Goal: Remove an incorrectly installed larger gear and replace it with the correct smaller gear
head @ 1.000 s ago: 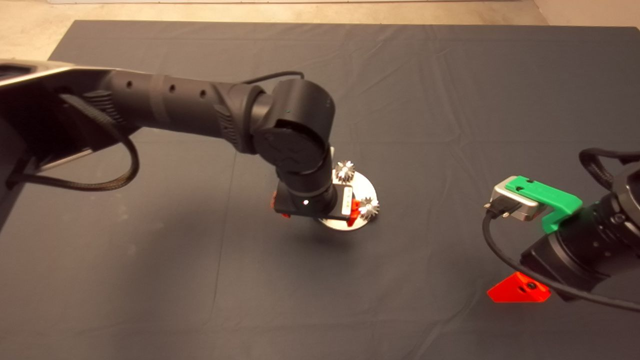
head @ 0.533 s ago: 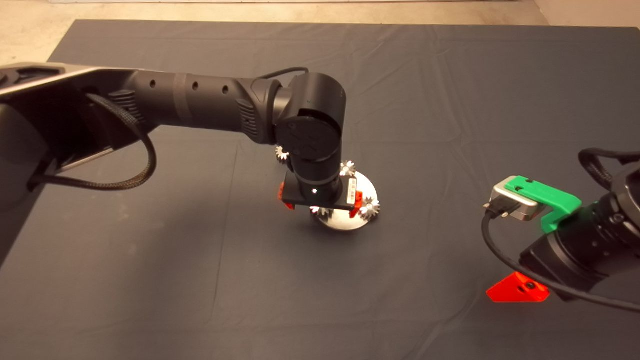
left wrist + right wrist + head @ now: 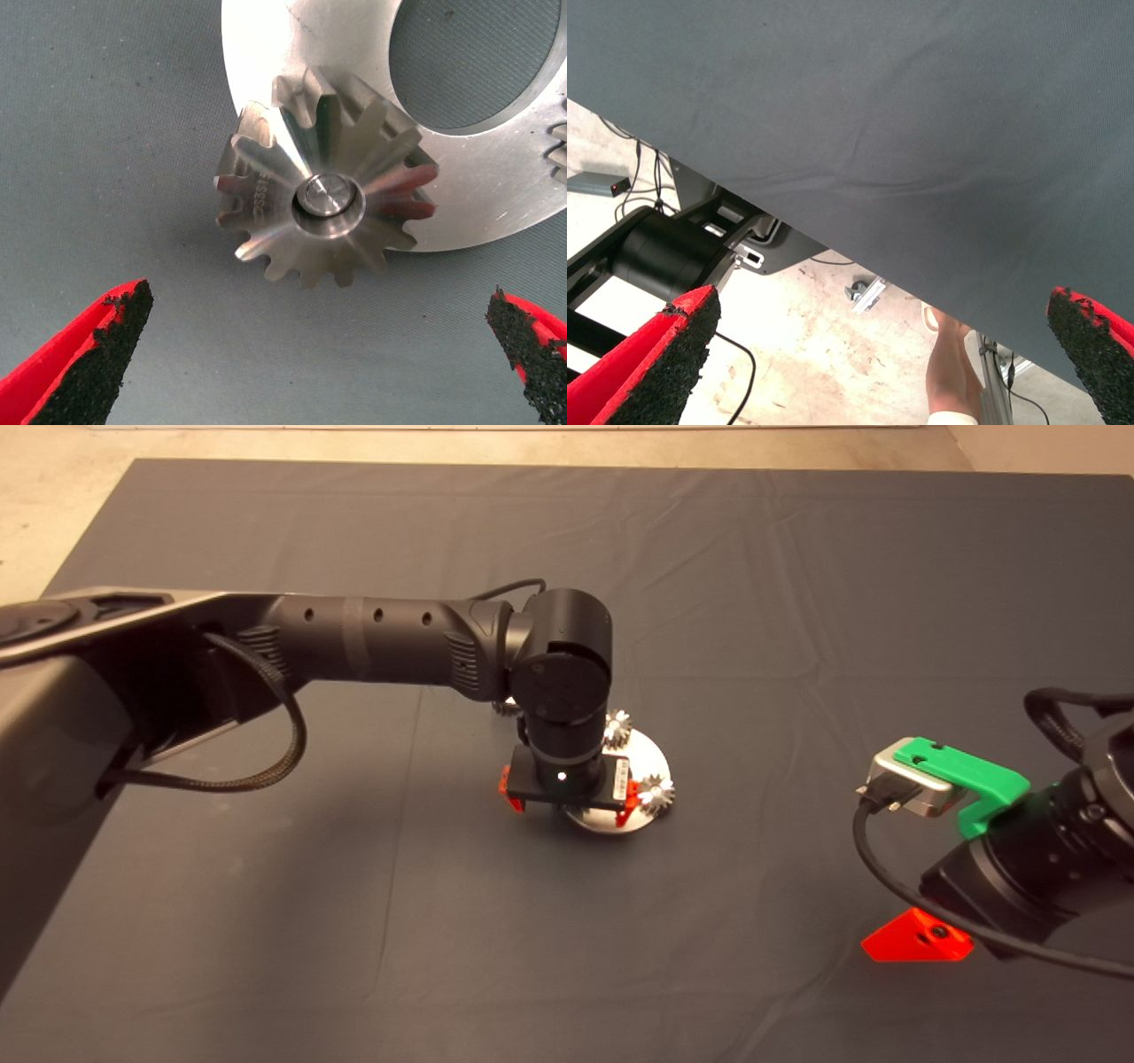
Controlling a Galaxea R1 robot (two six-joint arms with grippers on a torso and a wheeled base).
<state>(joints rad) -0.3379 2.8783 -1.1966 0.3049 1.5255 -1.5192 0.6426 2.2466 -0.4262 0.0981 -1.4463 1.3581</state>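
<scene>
The larger gear (image 3: 326, 197), shiny with long pointed teeth, sits on a pin at the rim of the round silver plate (image 3: 483, 199). My left gripper (image 3: 319, 294) hovers just above it, open, with its fingers (image 3: 93, 354) wide on either side and not touching. In the head view the left gripper (image 3: 570, 802) is over the plate's near left edge and the wrist hides that gear. The smaller gear (image 3: 507, 708), a shiny silver one, lies on the mat behind the left arm, partly hidden. My right gripper (image 3: 920, 939) waits open at the lower right.
Two more shiny gears (image 3: 616, 727) (image 3: 656, 792) sit on the plate (image 3: 651, 760), at its far and right edges. The right wrist view shows the mat's edge (image 3: 833, 239), the floor beyond, cables and a person's leg (image 3: 950, 372).
My left arm has swung further in over the mat, and its wrist has turned and settled over the plate's near left edge. The right arm has stayed still.
</scene>
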